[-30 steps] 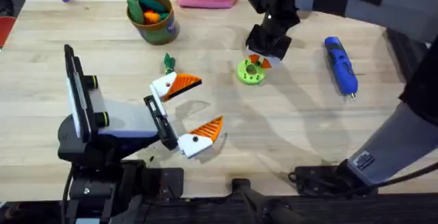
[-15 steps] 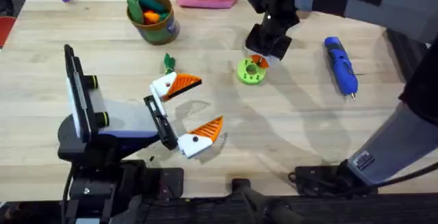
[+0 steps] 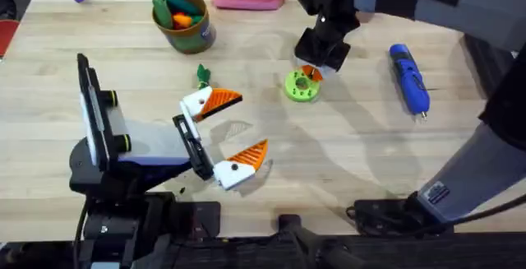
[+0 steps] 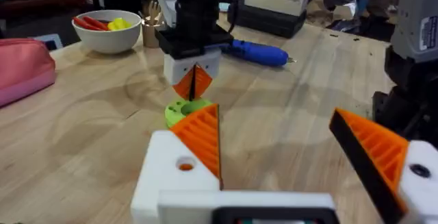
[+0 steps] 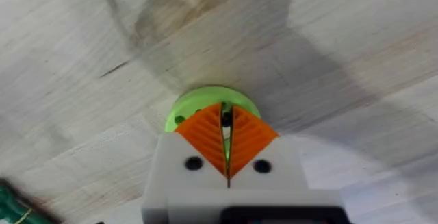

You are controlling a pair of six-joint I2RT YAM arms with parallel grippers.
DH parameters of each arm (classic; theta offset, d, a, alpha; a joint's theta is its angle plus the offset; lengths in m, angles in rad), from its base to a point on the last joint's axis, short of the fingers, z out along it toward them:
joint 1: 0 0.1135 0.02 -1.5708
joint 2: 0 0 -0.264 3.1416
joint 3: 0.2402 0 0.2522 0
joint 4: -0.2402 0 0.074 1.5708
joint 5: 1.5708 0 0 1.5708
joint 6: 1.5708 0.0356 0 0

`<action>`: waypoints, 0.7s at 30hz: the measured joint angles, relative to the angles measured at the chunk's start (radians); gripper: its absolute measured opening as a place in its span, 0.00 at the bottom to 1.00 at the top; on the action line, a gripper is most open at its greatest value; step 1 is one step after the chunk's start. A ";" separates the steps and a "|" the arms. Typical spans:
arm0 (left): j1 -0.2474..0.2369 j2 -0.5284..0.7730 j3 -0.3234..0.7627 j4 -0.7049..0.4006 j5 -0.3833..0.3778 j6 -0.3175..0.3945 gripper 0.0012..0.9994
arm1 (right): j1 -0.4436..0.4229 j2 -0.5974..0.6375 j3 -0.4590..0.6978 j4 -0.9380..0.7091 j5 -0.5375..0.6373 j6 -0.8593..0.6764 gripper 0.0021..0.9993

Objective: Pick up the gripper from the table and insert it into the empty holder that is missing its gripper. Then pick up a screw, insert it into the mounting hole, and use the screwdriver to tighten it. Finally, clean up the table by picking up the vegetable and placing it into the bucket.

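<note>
The right hand (image 3: 311,73), white-bodied with orange ribbed pads, is seen lowered over a bright green round plastic disc (image 3: 301,86) on the pale wooden surface (image 3: 345,150). Its two pads are pressed together, tip to tip, above the disc's rim, and something small appears to be pinched between them, though what it is cannot be told; a screw being lifted from the disc is the likeliest reading. From the left wrist view the same hand (image 4: 192,81) is shown hanging upright, its orange tips just touching or just above the disc (image 4: 189,109).

The left hand (image 3: 234,133) is held spread wide, level with the surface and turned toward the right hand, both of its white mounts fitted with orange wedge-shaped fingers (image 3: 220,99). Nothing is gripped by it. It is judged to be presented this way so that its mounting hole (image 4: 185,164), visible on the white block, can be reached.

The stubby blue-handled screwdriver (image 3: 409,78) with its short silver tip is left lying flat well to the far side of the right hand, away from the left hand. A small dark green leafy toy vegetable (image 3: 203,75) is seen lying just beyond the left hand's farther finger. Farther off from that hand stands the green-sided round tin bucket (image 3: 197,35) with a metallic rim, already holding toy vegetables.
</note>
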 joint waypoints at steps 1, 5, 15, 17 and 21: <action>0.000 0.000 0.000 0.000 0.000 0.000 0.99 | 0.000 0.000 0.004 -0.002 0.001 0.000 0.00; 0.000 0.000 0.000 0.000 0.000 0.000 0.99 | 0.001 0.000 0.017 -0.015 0.013 0.000 0.00; 0.000 0.000 0.000 0.000 0.000 0.000 0.99 | 0.017 -0.009 0.045 -0.037 0.028 0.000 0.00; 0.000 0.000 0.000 0.000 0.000 0.000 0.99 | 0.024 -0.021 0.049 -0.038 0.030 0.000 0.00; 0.000 0.000 0.000 0.000 0.000 0.000 0.99 | 0.035 -0.055 0.069 -0.053 0.030 -0.001 0.00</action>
